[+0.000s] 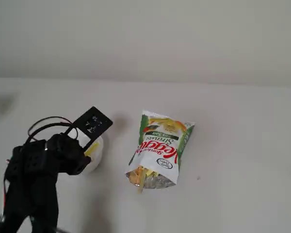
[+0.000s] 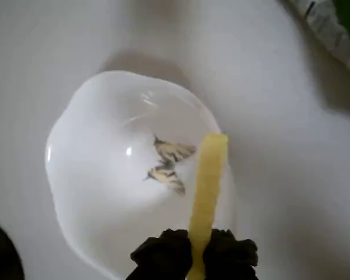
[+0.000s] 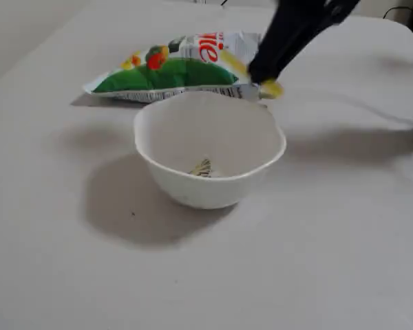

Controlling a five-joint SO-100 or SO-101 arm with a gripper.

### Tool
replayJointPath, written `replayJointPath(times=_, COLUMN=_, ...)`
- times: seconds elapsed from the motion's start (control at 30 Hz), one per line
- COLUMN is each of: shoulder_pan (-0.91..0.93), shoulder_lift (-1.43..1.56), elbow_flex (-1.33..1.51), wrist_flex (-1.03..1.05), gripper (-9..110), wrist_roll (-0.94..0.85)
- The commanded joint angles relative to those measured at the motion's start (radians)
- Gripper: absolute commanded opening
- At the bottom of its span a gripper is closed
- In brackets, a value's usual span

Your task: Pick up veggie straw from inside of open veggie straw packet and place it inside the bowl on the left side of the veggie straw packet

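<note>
Straw-fetching is done: my tool (image 2: 193,256) is clamped on the veggie straw (image 2: 207,181), which hangs over the right side of the bowl (image 2: 93,204) in the wrist view. The bowl holds no straw yet, so only the release is left. The veggie straw packet (image 1: 160,145) lies on the desk (image 1: 242,145) just right of the bowl in a fixed view.

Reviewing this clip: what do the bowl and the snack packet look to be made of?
The bowl: likely glazed ceramic, white and smooth with small bright glints inside in the wrist view, though glossy plastic can't be ruled out. The veggie straw packet: thin printed plastic film, glossy and creased, with a silvery lining showing at its open mouth.
</note>
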Motion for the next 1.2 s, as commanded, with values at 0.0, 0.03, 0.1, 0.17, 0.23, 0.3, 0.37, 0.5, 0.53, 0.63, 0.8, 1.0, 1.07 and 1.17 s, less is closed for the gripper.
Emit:
replayJointPath(times=0.0, shoulder_pan=-0.031, shoulder_lift=-0.092, elbow_flex=-0.133, wrist_flex=-0.058, gripper=0, wrist_roll=0.018)
replayJointPath(times=0.03, shoulder_pan=-0.031, shoulder_lift=-0.112, elbow_flex=-0.146, wrist_flex=-0.063, gripper=0, wrist_roll=0.020)
replayJointPath(times=0.1, shoulder_pan=-0.031, shoulder_lift=-0.144, elbow_flex=-0.166, wrist_flex=-0.074, gripper=0, wrist_roll=0.023)
replayJointPath(times=0.17, shoulder_pan=-0.034, shoulder_lift=-0.169, elbow_flex=-0.183, wrist_flex=-0.075, gripper=0, wrist_roll=0.029)
replayJointPath(times=0.23, shoulder_pan=-0.041, shoulder_lift=-0.183, elbow_flex=-0.186, wrist_flex=-0.078, gripper=4, wrist_roll=0.032)
replayJointPath(times=0.3, shoulder_pan=-0.051, shoulder_lift=-0.187, elbow_flex=-0.186, wrist_flex=-0.080, gripper=11, wrist_roll=0.040)
replayJointPath(times=0.37, shoulder_pan=-0.057, shoulder_lift=-0.186, elbow_flex=-0.186, wrist_flex=-0.075, gripper=14, wrist_roll=0.043)
replayJointPath(times=0.5, shoulder_pan=-0.066, shoulder_lift=-0.167, elbow_flex=-0.186, wrist_flex=-0.048, gripper=23, wrist_roll=0.043)
replayJointPath(times=0.53, shoulder_pan=-0.067, shoulder_lift=-0.161, elbow_flex=-0.186, wrist_flex=-0.038, gripper=24, wrist_roll=0.043)
replayJointPath(times=0.63, shoulder_pan=-0.067, shoulder_lift=-0.124, elbow_flex=-0.186, wrist_flex=0.000, gripper=24, wrist_roll=0.043)
replayJointPath(times=0.8, shoulder_pan=-0.061, shoulder_lift=0.025, elbow_flex=-0.176, wrist_flex=0.095, gripper=11, wrist_roll=0.060)
replayJointPath(times=1.0, shoulder_pan=-0.028, shoulder_lift=0.253, elbow_flex=-0.176, wrist_flex=0.232, gripper=0, wrist_roll=0.146)
replayJointPath(times=1.07, shoulder_pan=0.000, shoulder_lift=0.325, elbow_flex=-0.176, wrist_flex=0.270, gripper=0, wrist_roll=0.206)
replayJointPath(times=1.17, shoulder_pan=0.077, shoulder_lift=0.403, elbow_flex=-0.176, wrist_flex=0.325, gripper=0, wrist_roll=0.347)
